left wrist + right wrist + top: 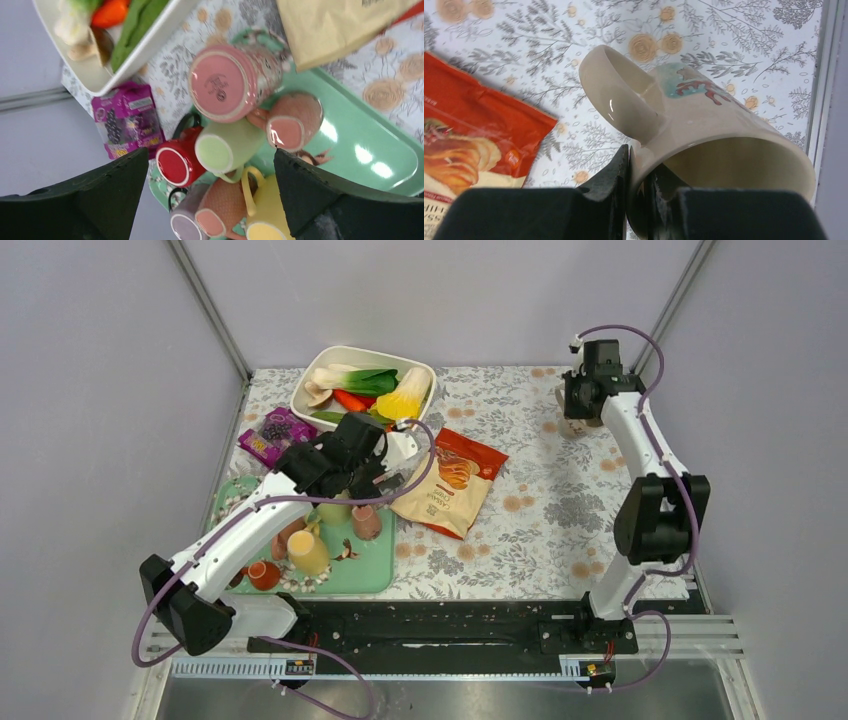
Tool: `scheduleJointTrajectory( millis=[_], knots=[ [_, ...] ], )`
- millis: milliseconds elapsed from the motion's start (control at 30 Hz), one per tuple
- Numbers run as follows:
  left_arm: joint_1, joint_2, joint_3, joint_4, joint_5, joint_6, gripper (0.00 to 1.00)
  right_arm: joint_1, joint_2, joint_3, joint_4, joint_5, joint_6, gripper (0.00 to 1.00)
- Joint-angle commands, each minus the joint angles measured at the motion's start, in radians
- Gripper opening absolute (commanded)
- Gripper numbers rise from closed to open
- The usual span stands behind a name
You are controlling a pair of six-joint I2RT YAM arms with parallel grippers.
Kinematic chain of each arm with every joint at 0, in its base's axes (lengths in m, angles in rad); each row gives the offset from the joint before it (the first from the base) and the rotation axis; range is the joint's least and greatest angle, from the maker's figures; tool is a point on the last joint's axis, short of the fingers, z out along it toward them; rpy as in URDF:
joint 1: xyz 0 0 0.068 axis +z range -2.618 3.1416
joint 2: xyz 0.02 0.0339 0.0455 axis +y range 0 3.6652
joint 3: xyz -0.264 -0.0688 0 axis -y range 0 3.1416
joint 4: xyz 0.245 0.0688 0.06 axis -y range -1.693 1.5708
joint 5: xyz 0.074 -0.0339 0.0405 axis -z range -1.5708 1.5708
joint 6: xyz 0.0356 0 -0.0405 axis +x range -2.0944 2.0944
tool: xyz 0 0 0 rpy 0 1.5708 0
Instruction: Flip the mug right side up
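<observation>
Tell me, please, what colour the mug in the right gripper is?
Cream mug with a teal and red picture on its side, clearest in the right wrist view.

Tabletop, overhead and wrist views: no whole word legible. Snack bag (469, 145), orange over cream: caps at lower-left of the right wrist view are cut by the frame edge, fragments only. From overhead its print is too small to read. Pink mug (235, 80): round maker's stamp on base, blurred, unreadable. Purple packet (127, 120) w/ grape pic: label lettering too blurred. Cream mug (704, 130): teal-and-red printed motif, no letters made out.
</observation>
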Motion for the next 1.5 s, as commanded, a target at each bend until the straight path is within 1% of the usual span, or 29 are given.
scheduleJointTrajectory(
  millis=[0,133,300,367,500,667,833,967,1167,1233,1333,1433,1467],
  knots=[
    [0.000,-0.038,-0.043,-0.052,-0.001,0.006,0.99,-0.049,0.093,0.208,-0.134,-0.024,-0.039,0.00],
    [0.001,-0.035,-0.061,-0.082,0.042,-0.002,0.99,-0.097,0.208,0.348,-0.248,-0.021,-0.052,0.00],
    [0.001,-0.037,-0.066,-0.106,0.071,-0.010,0.99,-0.139,0.263,0.406,-0.309,0.049,-0.070,0.00],
    [0.001,-0.040,-0.072,-0.106,0.073,-0.010,0.99,-0.162,0.259,0.407,-0.310,0.057,-0.071,0.00],
    [0.002,-0.039,-0.081,-0.105,0.078,-0.009,0.99,-0.214,0.257,0.405,-0.309,0.026,-0.054,0.00],
    [0.001,-0.034,-0.085,-0.106,0.084,0.001,0.99,-0.264,0.251,0.365,-0.309,0.030,-0.061,0.00],
    [0.001,-0.031,-0.083,-0.107,0.099,0.005,0.99,-0.317,0.257,0.316,-0.269,0.004,-0.045,0.00],
    [0.001,-0.030,-0.082,-0.122,0.133,0.002,0.99,-0.340,0.269,0.269,-0.239,-0.025,-0.033,0.00],
    [0.001,-0.011,-0.079,-0.147,0.159,0.002,0.99,-0.343,0.294,0.263,-0.237,-0.026,-0.030,0.00],
    [0.001,-0.006,-0.079,-0.149,0.173,0.006,0.99,-0.343,0.294,0.267,-0.238,-0.023,-0.030,0.07],
    [0.001,0.007,-0.078,-0.150,0.195,0.014,0.99,-0.343,0.292,0.270,-0.237,-0.023,-0.030,0.21],
    [0.000,0.027,-0.071,-0.150,0.217,0.024,0.99,-0.343,0.291,0.271,-0.237,-0.026,-0.026,0.46],
    [0.000,0.032,-0.072,-0.151,0.228,0.032,0.99,-0.343,0.285,0.269,-0.238,-0.026,-0.025,0.52]
  ],
)
